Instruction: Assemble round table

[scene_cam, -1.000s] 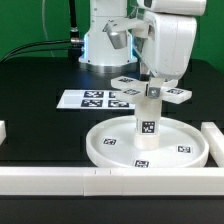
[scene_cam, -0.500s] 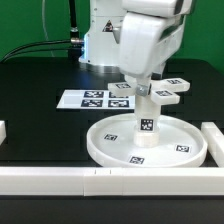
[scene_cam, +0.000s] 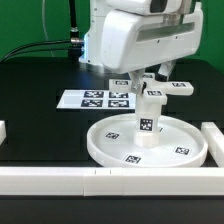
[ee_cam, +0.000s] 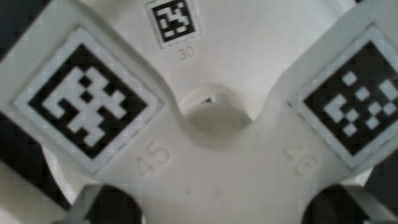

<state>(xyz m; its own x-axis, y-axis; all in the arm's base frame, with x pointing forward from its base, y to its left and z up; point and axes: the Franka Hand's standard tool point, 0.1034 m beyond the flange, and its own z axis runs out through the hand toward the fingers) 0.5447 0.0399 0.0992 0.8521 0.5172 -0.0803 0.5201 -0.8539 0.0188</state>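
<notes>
The large round disc point(scene_cam: 101, 151) lies on the black table near the front rail. The short post point(scene_cam: 148, 123) stands upright in its central hub. The cross-shaped foot point(scene_cam: 179, 88) sits flat on top of the post. My gripper point(scene_cam: 149, 86) comes down on the foot from above, and its fingers show below the big white hand in the exterior view. In the wrist view the foot point(ee_cam: 214, 120) fills the picture, with tagged arms on each side. My gripper point(ee_cam: 217, 206) is shut on the foot, with a dark finger point(ee_cam: 93, 206) in each of two opposite notches between the arms.
The marker board point(scene_cam: 85, 99) lies flat behind the disc, toward the exterior view's left. A long white rail point(scene_cam: 60, 181) runs along the front edge, a rail block point(scene_cam: 214, 141) stands at the right, and a small piece point(scene_cam: 3, 130) is at the left. The arm's base is at the back.
The hand has turned about the post's axis, and the cross-shaped foot has turned with it. The foot's arms now point differently. The disc and post have stayed in place.
</notes>
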